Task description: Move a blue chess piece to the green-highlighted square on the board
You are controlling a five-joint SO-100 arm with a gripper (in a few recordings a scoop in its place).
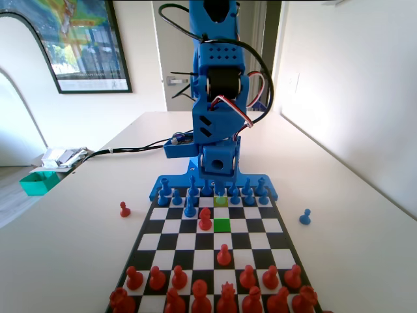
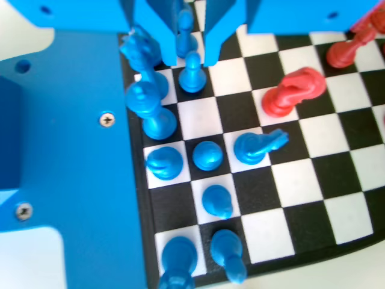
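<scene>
My gripper (image 1: 219, 185) is down low among the blue pieces at the far end of the board (image 1: 257, 242). In the wrist view its two jaws hang either side of a blue chess piece (image 2: 192, 73), a small pawn standing upright, with a thin gap on each side, though the gripper (image 2: 190, 60) is nearly shut. A second blue piece (image 2: 185, 30) shows higher in the same gap. The green-highlighted square (image 1: 222, 225) lies two rows nearer the camera, bare, just past an olive square (image 1: 221, 201).
One red piece stands right beside the green square, and a red pawn (image 1: 223, 254) stands mid-board. Blue pieces (image 2: 207, 155) crowd around the gripper. A red knight (image 2: 295, 90) is close by. Off the board lie a blue pawn (image 1: 305, 216) and a red pawn (image 1: 124, 208).
</scene>
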